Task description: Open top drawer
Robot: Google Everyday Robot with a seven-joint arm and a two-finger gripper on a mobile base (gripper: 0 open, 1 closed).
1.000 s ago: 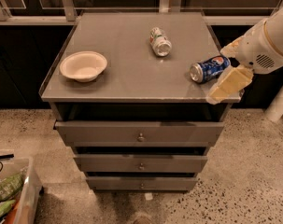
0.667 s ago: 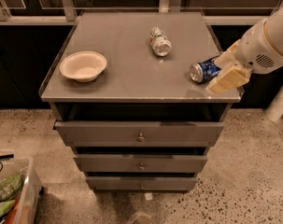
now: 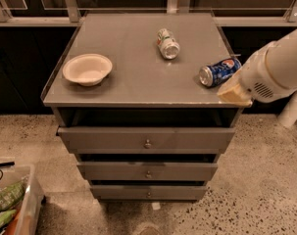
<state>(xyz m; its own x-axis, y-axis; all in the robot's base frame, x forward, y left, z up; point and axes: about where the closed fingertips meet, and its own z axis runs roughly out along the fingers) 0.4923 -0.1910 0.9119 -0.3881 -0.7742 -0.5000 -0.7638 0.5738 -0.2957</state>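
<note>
Gripper [image 3: 234, 94] hovers above-right of top drawer [image 3: 118, 140].

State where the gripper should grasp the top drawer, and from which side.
Grip the small round knob centred on the flat front of the top drawer, coming from the front; nothing else protrudes. The gripper hangs higher up, beside the blue can.

3 drawers [image 3: 147, 140], 2 cans [image 3: 168, 43], 1 bowl [image 3: 87, 68]

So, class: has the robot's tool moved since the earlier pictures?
Yes: the tool has dropped slightly, past the blue can, towards the cabinet top front edge.
</note>
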